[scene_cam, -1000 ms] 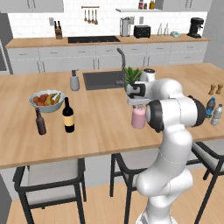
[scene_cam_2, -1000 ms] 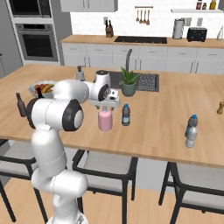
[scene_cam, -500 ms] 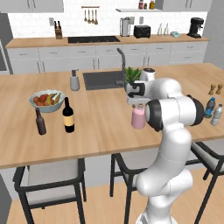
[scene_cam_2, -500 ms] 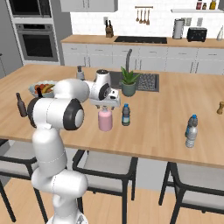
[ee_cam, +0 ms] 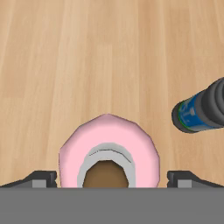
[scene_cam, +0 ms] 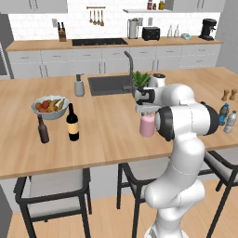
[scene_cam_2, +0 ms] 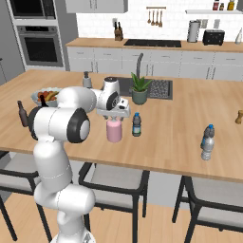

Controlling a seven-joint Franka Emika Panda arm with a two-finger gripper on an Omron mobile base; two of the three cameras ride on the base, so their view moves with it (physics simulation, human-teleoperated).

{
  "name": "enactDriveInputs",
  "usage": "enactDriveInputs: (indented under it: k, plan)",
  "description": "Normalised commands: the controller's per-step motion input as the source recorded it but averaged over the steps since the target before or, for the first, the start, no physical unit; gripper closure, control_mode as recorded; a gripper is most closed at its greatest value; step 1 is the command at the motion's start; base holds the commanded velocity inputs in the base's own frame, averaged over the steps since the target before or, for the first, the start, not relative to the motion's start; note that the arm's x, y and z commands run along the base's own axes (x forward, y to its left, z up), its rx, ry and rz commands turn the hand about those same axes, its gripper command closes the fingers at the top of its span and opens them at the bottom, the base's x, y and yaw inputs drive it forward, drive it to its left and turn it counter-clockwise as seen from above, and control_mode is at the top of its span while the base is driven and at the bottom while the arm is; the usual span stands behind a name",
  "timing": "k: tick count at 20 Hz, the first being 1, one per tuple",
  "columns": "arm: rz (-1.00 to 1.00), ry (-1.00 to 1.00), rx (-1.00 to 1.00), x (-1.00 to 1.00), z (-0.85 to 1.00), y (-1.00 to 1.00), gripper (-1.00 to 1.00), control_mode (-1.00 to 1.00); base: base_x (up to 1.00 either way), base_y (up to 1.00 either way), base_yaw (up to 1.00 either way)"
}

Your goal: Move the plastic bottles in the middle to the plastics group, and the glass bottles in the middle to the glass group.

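While your gripper [ee_cam: 112, 178] hangs wide open astride it, the squat pink bottle [scene_cam_2: 114, 130] stands upright near the counter's [scene_cam_2: 180, 137] front edge, grey-stoppered neck up.

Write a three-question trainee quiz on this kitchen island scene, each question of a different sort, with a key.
1. True or false: the gripper is shut on the squat pale-pink bottle with a grey stopper.
2. Which thing stands nearest the pink bottle? A) the small blue-labelled water bottle with a dark cap B) the tall black wine bottle with a yellow label C) the grey soap dispenser
3. Fill in: the slim dark-brown bottle stands in front of the bowl of ____.

Key: 1 false, the jaws stand open to either side of the pink bottle's top. 2 A. 3 fruit.
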Motion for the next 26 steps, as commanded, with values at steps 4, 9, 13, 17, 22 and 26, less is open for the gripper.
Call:
enactDriveInputs:
  k: [4,9,13,17,22,26]
  plan:
    - [0.0,-0.1,0.0,0.0,-0.15,0.01,-1.0,-1.0,0.0,0.0,0.0]
    - [0.0,-0.09,0.0,0.02,-0.05,0.0,-1.0,-1.0,0.0,0.0,0.0]
    - [0.0,-0.07,0.0,0.0,0.0,0.0,-1.0,-1.0,0.0,0.0,0.0]
    - [0.0,-0.06,0.0,0.01,0.0,0.0,-1.0,-1.0,0.0,0.0,0.0]
    - [0.0,-0.01,0.0,0.02,0.0,0.0,-1.0,-1.0,0.0,0.0,0.0]
    - [0.0,-0.02,0.0,0.0,0.0,0.0,-1.0,-1.0,0.0,0.0,0.0]
